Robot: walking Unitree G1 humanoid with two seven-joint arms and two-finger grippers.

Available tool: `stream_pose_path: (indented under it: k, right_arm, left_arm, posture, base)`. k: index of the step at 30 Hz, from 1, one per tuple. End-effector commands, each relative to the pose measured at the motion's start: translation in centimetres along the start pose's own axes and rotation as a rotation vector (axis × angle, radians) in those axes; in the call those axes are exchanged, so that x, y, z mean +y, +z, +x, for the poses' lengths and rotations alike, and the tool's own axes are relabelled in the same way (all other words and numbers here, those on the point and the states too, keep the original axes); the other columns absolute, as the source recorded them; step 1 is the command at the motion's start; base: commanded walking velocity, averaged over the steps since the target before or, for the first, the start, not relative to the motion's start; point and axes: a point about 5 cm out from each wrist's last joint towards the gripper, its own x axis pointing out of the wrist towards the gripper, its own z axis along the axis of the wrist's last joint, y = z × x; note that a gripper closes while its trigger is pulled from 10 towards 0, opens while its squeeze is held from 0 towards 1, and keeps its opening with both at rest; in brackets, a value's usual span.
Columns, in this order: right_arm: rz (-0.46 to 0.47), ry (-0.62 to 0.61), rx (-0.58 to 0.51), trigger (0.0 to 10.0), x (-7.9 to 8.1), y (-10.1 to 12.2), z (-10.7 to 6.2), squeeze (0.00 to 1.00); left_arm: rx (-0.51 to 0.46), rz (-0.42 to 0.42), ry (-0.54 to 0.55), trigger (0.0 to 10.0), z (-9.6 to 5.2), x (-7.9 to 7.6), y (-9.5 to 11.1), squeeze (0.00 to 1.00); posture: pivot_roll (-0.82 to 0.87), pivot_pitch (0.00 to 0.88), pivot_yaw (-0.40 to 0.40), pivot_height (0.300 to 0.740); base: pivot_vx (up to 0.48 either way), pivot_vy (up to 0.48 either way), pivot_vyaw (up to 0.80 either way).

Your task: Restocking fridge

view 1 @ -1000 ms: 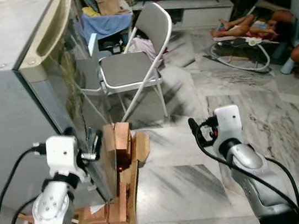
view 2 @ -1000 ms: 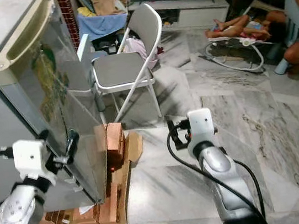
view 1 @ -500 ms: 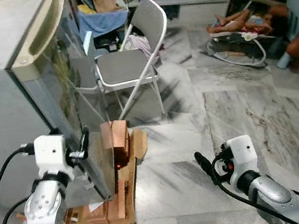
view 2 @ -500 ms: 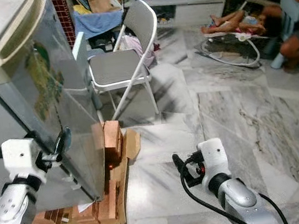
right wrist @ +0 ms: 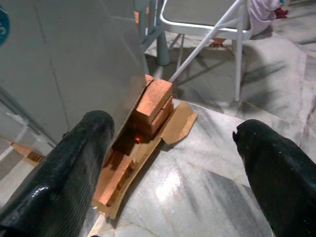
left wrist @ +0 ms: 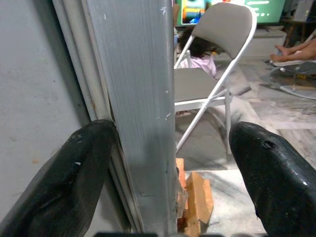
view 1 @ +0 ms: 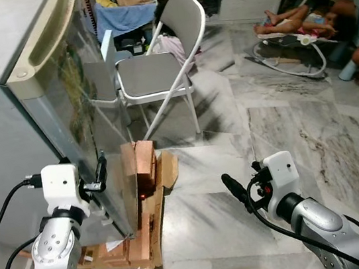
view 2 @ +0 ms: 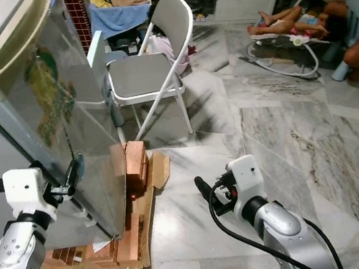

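Now at the fridge [view 1: 1, 99], a Unitree G1 sets about the restocking job with the door still to be opened: its left hand [left wrist: 163, 163] is spread wide, its two fingers [left wrist: 74, 173] straddling the free edge of the steel fridge door [view 2: 64, 124], one on the seam side by the cabinet wall, the other out in front of the door face. Whether either finger actually presses on the metal cannot be told. Just beyond the door's lower corner, a stack of wooden blocks [view 1: 145, 169] and flattened cardboard [view 1: 168, 171] lies on the marble floor [view 1: 284, 120], close against the fridge's base. Farther from the fridge, a grey folding chair [view 1: 158, 77] stands in the door's likely swing path. To the right of the blocks, well apart from the fridge, the right hand [right wrist: 173, 163] hangs wide and empty above the floor. No item to be stocked can be made out. By the look of it, the step would go best if the left hand hooked firmly behind the door edge and drew it outward slowly, watching that the door clears the blocks and chair.
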Motion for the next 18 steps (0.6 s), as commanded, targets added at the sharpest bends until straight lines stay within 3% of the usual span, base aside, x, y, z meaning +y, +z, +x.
stream_pose_path:
  k: [1, 6, 7, 8, 9, 12, 13, 14, 18]
  right_arm:
    - [0.002, 0.018, 0.003, 10.0, 0.1, 0.0, 0.0, 0.0]
    - [0.042, 0.132, 0.045, 10.0, 1.2, -0.8, -1.0, 0.0]
    - [0.044, 0.136, 0.053, 10.0, 1.2, -1.0, -1.3, 0.0]
    - [0.069, 0.144, 0.068, 10.0, 1.2, -1.4, -1.8, 0.0]
    - [0.069, 0.144, 0.068, 10.0, 1.2, -1.4, -1.8, 0.0]
    - [0.081, 0.159, 0.066, 10.0, 1.0, -1.6, -2.0, 0.0]
    - [0.08, 0.167, 0.063, 10.0, 1.0, -1.6, -2.0, 0.0]
    - [0.077, 0.18, 0.052, 10.0, 1.1, -1.5, -1.9, 0.0]
    - [0.08, 0.187, 0.034, 10.0, 1.2, -1.6, -1.7, 0.0]
  left_arm:
    - [-0.03, 0.015, -0.063, 10.0, 1.0, -0.8, 0.8, 0.0]
    - [-0.078, 0.004, -0.17, 10.0, 3.7, -2.8, 2.4, 0.0]
    - [-0.103, 0.003, -0.214, 10.0, 4.3, -3.7, 3.1, 0.0]
    - [-0.164, -0.009, -0.31, 10.0, 5.5, -6.3, 5.1, 0.0]
    - [-0.164, -0.009, -0.31, 10.0, 5.5, -6.3, 5.1, 0.0]
    - [-0.259, -0.115, -0.461, 10.0, 6.6, -11.3, 8.8, 0.0]
    - [-0.279, -0.123, -0.502, 10.0, 6.6, -12.3, 9.5, 0.0]
    - [-0.338, -0.113, -0.593, 10.0, 6.4, -14.8, 11.1, 0.0]
    - [-0.357, -0.171, -0.689, 10.0, 6.0, -16.7, 12.1, 0.0]
  posture:
    - [0.08, 0.037, -0.051, 0.74]
    - [0.08, 0.036, -0.053, 0.74]
    - [0.08, 0.034, -0.055, 0.74]
    - [0.08, 0.032, -0.056, 0.74]
    - [0.08, 0.032, -0.056, 0.74]
    - [0.08, 0.023, -0.057, 0.74]
    - [0.08, 0.023, -0.057, 0.74]
    - [0.07, 0.017, -0.053, 0.74]
    - [0.06, 0.01, -0.035, 0.74]
  base:
    - [0.0, 0.0, 0.0]
    - [0.0, 0.0, 0.0]
    - [0.0, 0.0, 0.0]
    - [0.0, 0.0, 0.0]
    - [0.0, 0.0, 0.0]
    - [0.0, 0.0, 0.0]
    - [0.0, 0.0, 0.0]
    - [0.0, 0.0, 0.0]
    - [0.0, 0.0, 0.0]
